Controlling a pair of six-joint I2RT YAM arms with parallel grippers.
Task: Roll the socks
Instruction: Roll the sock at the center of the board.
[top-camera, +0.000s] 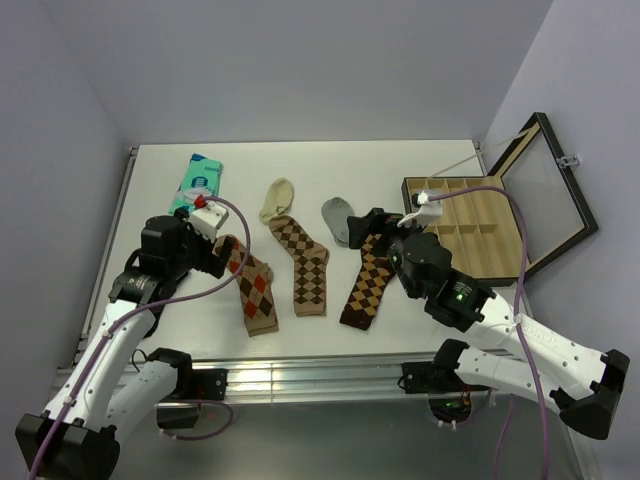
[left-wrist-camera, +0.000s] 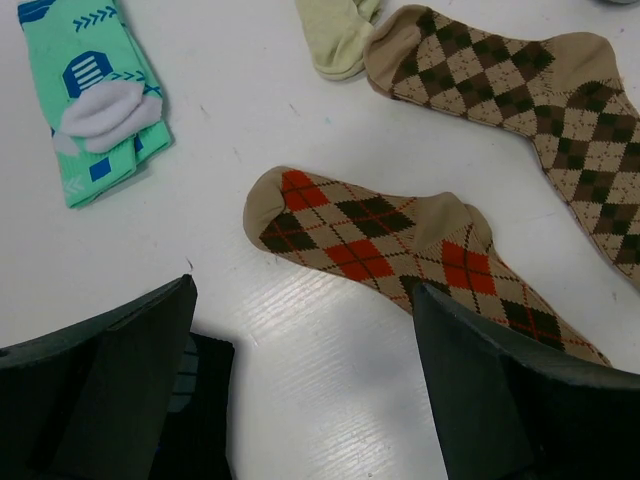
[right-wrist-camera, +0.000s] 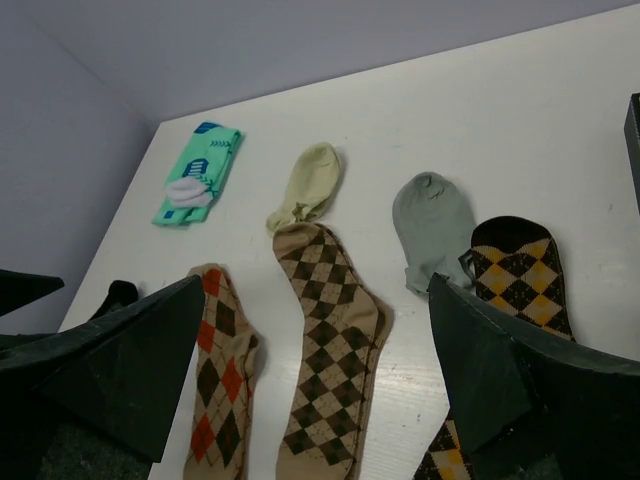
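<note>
— What's where?
— Tan sock (top-camera: 302, 268) lies mid-table (top-camera: 400, 160); red-diamond sock (top-camera: 255, 287) at its nine o'clock, under my left gripper (left-wrist-camera: 310, 340); dark brown sock (top-camera: 366, 288) at three, by my right gripper (right-wrist-camera: 315, 330).
— Jaws?
— Both spread wide, empty.

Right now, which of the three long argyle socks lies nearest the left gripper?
The tan sock with red-orange diamonds, leftmost; the brown-diamond tan sock and dark brown sock lie farther right.

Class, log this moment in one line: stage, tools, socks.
stage: no sock rolled | left tool: open, by red-diamond sock | right tool: open, by dark brown sock | tan sock: flat between them
</note>
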